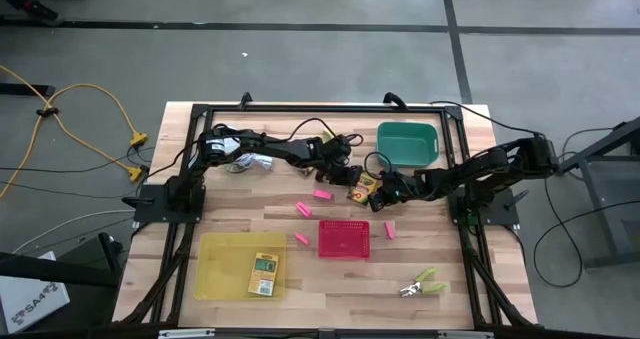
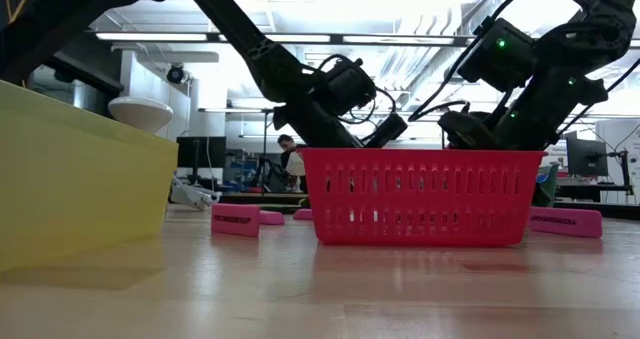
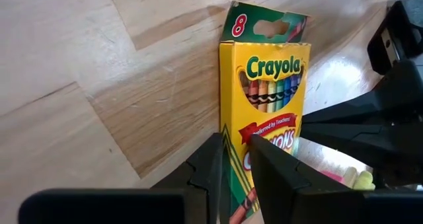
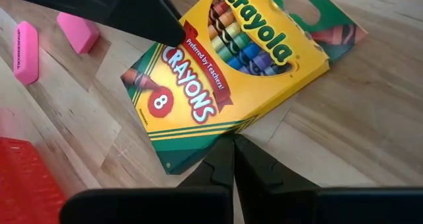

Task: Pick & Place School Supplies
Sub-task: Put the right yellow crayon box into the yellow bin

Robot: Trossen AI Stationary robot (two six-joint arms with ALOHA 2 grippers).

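Note:
A yellow-and-green crayon box (image 1: 365, 187) lies mid-table, front face up, between my two grippers. My left gripper (image 3: 234, 174) reaches in from the table's left and is part open around one long side of the box. My right gripper (image 4: 232, 145), shut, comes from the right, its tips at the box's long side. A second crayon box (image 1: 266, 274) lies flat in the yellow tray (image 1: 215, 269). Several pink erasers (image 1: 322, 193) lie flat on the wood around the red basket (image 1: 344, 238). Green-handled scissors (image 1: 422, 283) lie near the front edge. My left gripper has one long side of the crayon box between its two fingers, one finger on the printed front face (image 4: 177, 34), the other behind the box. The fingers slant down from the table's left. My right gripper's shut fingertips meet the box's long striped side (image 4: 228, 126), slanting down from the table's right; how the box rests on the wood there is hidden.
A green tray (image 1: 407, 144) stands at the far right behind the grippers. The red basket is just in front of them, the yellow tray at the near left. A white round object with cable (image 1: 250, 162) lies under the left arm.

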